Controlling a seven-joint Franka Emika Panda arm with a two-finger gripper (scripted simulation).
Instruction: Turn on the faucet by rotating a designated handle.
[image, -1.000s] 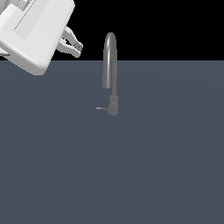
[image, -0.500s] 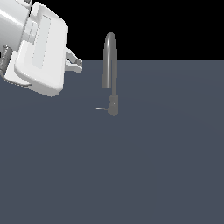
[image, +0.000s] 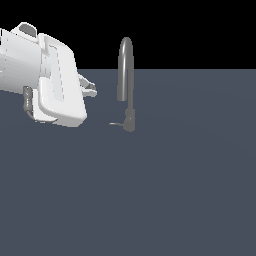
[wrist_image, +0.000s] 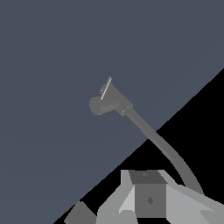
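Note:
The faucet (image: 126, 75) stands upright on the dark grey surface, a slim grey tap with a high arched spout. Its handle (image: 116, 124) is a thin short rod sticking out of the base toward the exterior view's left. My gripper (image: 91, 88) hangs to the exterior view's left of the spout, above the handle and apart from it, holding nothing. The big white hand hides most of the fingers, so their spacing is unclear. In the wrist view the faucet (wrist_image: 109, 104) and its handle (wrist_image: 105, 87) lie ahead of the fingers (wrist_image: 148, 199).
A flat dark grey surface (image: 175, 190) fills the scene up to a black background. My white arm (image: 30, 70) reaches in from the exterior view's left edge.
My hand has come down and moved toward the exterior view's right, closer to the faucet. The faucet and its handle have not moved.

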